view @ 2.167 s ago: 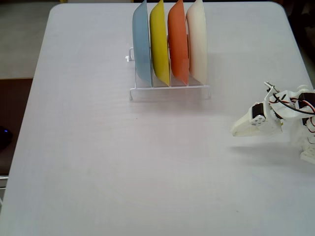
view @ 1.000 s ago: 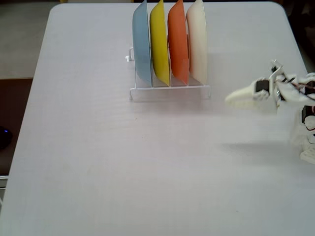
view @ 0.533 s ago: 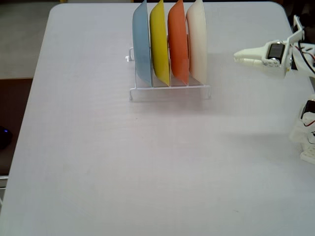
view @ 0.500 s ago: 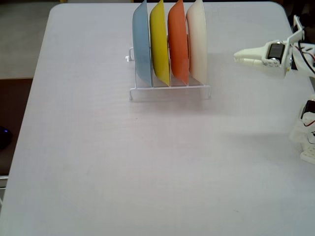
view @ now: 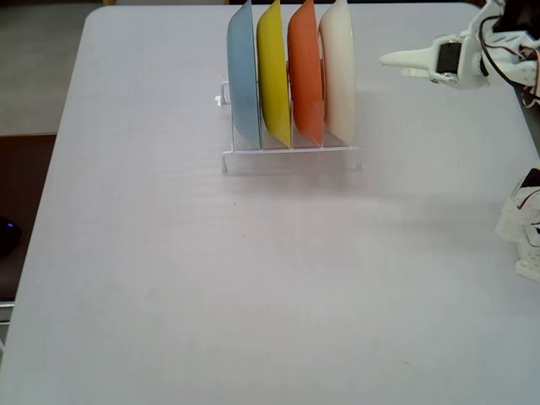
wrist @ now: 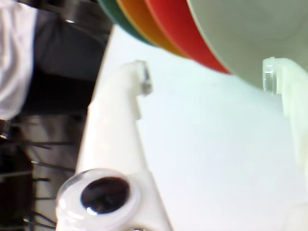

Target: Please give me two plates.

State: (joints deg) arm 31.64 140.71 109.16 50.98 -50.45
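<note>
1. Wrist view: end effector wide open, empty, tips just short of cream plate; orange plate behind it.
2. Fixed view: both plates upright in rack on worktop, cream plate rightmost, orange plate beside it; end effector hovering right of them.

Cream-white round plastic plate: wrist view's top edge cuts it, only a blurred lower arc shows
Orange round plastic plate: thin crescent behind the cream one
White robot arm: fixed view's right edge cuts it
</note>
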